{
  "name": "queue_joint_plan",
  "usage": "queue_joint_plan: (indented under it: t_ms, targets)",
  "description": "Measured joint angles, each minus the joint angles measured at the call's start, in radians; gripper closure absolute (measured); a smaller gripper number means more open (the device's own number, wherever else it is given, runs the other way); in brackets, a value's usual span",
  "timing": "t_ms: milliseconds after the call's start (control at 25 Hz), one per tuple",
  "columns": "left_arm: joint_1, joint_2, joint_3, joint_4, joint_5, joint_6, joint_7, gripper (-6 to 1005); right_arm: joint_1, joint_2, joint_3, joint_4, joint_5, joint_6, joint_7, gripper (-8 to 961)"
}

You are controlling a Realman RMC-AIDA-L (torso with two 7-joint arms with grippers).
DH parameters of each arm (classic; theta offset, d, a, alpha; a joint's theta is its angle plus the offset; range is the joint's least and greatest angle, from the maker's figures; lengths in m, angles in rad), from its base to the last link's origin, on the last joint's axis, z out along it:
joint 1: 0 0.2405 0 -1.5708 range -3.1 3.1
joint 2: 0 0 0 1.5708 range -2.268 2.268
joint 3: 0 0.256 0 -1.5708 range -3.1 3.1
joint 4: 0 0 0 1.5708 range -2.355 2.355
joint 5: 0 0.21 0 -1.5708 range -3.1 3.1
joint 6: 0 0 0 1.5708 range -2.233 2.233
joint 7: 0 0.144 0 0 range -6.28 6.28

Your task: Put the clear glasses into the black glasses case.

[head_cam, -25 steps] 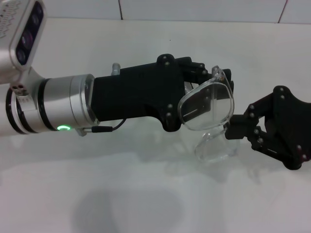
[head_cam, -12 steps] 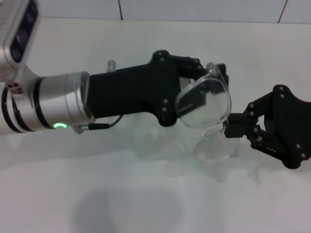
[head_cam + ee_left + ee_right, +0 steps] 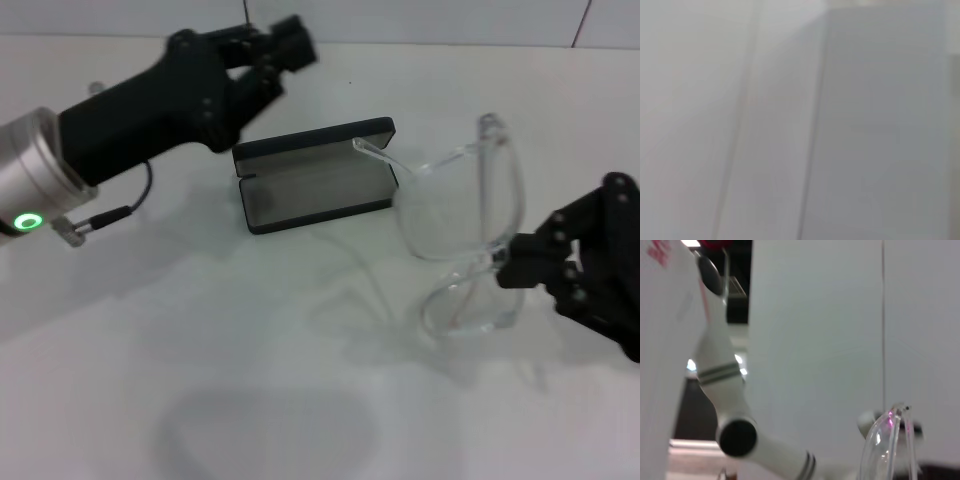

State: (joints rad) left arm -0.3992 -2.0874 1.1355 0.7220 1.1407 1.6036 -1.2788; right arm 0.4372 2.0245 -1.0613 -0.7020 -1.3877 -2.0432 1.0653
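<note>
The black glasses case (image 3: 300,222) lies open on the white table (image 3: 200,350), grey lining up, at the middle back. Just right of it the clear glasses (image 3: 465,215) are held upright above the table, one thin arm reaching over the case's right end. My right gripper (image 3: 507,264) is shut on the bridge of the glasses, coming in from the right. In the right wrist view a curved edge of the clear glasses (image 3: 890,440) shows. My left gripper (image 3: 282,45) hangs at the back left, beyond the case and apart from the glasses.
A tiled wall (image 3: 420,20) runs along the back of the table. The right wrist view shows a white jointed arm (image 3: 722,375) against wall panels. Only pale blurred surfaces show in the left wrist view.
My left arm has pulled away from the glasses toward the back left, uncovering the open case. The right gripper, still holding the glasses, has shifted a little right.
</note>
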Motion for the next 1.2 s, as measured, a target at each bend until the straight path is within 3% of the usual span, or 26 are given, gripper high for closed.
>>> queue_joint_plan:
  t_ms: [200,400,720,1200]
  targets:
    - [-0.010,0.004,-0.025,-0.069,0.023,-0.002,-0.005,854,-0.003,0.001,-0.008,-0.006,0.063,-0.095,-0.009,913]
    - [-0.025,-0.001,0.011,-0.080,0.057,0.001,-0.017,854,0.003,0.001,-0.097,-0.018,0.148,-0.104,-0.017,914]
    - [-0.045,-0.003,0.139,-0.079,-0.011,0.023,-0.015,854,0.019,0.000,-0.181,0.006,0.155,-0.019,-0.064,914]
    - [-0.041,-0.003,0.145,-0.077,-0.054,0.094,-0.017,854,0.020,0.002,-0.219,0.028,0.158,0.049,-0.079,915]
